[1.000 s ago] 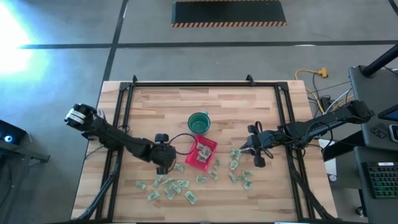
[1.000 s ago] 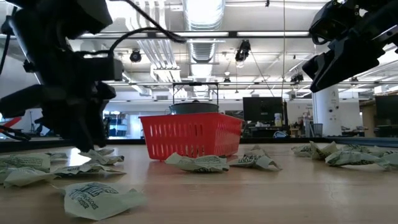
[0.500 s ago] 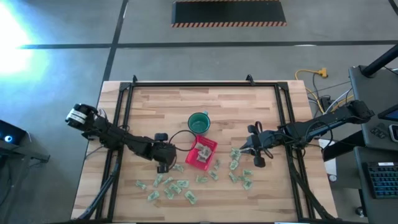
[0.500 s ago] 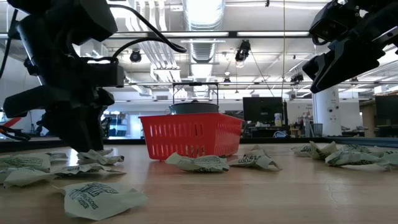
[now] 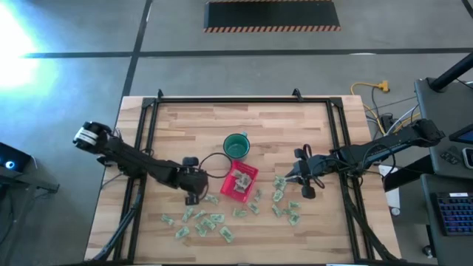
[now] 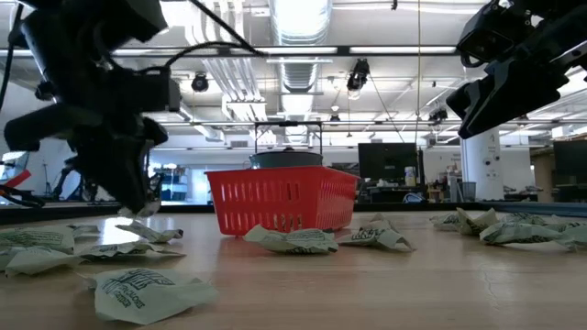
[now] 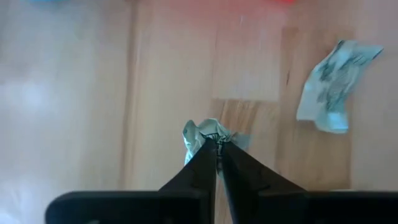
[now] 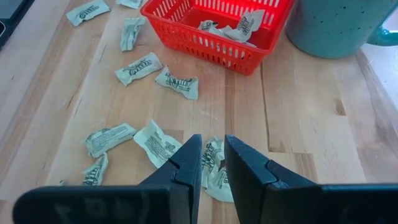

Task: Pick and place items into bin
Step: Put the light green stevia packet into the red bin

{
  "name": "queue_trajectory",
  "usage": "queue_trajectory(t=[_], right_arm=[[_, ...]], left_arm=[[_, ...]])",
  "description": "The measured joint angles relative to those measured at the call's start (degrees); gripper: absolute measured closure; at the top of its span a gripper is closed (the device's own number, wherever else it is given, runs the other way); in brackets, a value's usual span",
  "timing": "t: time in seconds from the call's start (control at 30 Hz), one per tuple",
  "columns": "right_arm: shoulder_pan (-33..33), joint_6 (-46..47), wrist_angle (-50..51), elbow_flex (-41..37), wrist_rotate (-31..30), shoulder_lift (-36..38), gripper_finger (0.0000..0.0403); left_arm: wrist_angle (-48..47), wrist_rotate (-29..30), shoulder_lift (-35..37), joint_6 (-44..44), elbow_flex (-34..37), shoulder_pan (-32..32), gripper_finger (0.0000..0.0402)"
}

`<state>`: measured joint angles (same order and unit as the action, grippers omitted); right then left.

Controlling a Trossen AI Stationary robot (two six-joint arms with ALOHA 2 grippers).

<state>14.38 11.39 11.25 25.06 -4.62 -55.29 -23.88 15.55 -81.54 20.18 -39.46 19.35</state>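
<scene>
Only the left wrist view shows the left gripper (image 7: 217, 144) clamped on one item (image 7: 200, 132); bin (image 5: 239, 182) nearby

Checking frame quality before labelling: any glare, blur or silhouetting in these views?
High view: strong glare patch on the floor at top left; table sharp. Low view: ceiling lights backlight both arms into silhouettes; nearest wrapped piece slightly soft. Left wrist view: tabletop blurred, only the left pincer pinching a wrapped piece reads clearly. Right wrist view: sharp, evenly lit, red bin crisp.
</scene>
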Motion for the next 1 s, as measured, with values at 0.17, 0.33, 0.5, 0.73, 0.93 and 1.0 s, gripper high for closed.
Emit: queue_trajectory(t=[0.17,0.33,0.5,0.73,0.93,1.0], right_arm=[[0.0,0.0,0.0,0.0,0.0,0.0,0.0342],[0.0,0.0,-0.2,0.0,0.0,0.0,0.0342],[0.0,0.0,-0.6,0.0,0.0,0.0,0.0342],[0.0,0.0,-0.9,0.0,0.0,0.0,0.0342],[0.0,-1.1,-1.1,0.0,0.0,0.0,0.0342],[0.0,-1.1,-1.1,0.0,0.0,0.0,0.0342]], left_arm=[[0.0,4.8,3.6,-2.8,-0.8,0.2,0.0394],[4.2,11.2,5.7,-7.9,-2.2,0.2,0.0394],[22.5,11.4,3.6,-19.9,-1.9,0.2,0.0394],[29.5,9.1,-3.3,-28.1,-3.5,-0.4,0.0394],[30.6,8.7,-6.7,-28.1,-4.7,-2.2,0.0394],[31.6,8.4,-7.3,-28.1,-4.7,-2.5,0.0392]])
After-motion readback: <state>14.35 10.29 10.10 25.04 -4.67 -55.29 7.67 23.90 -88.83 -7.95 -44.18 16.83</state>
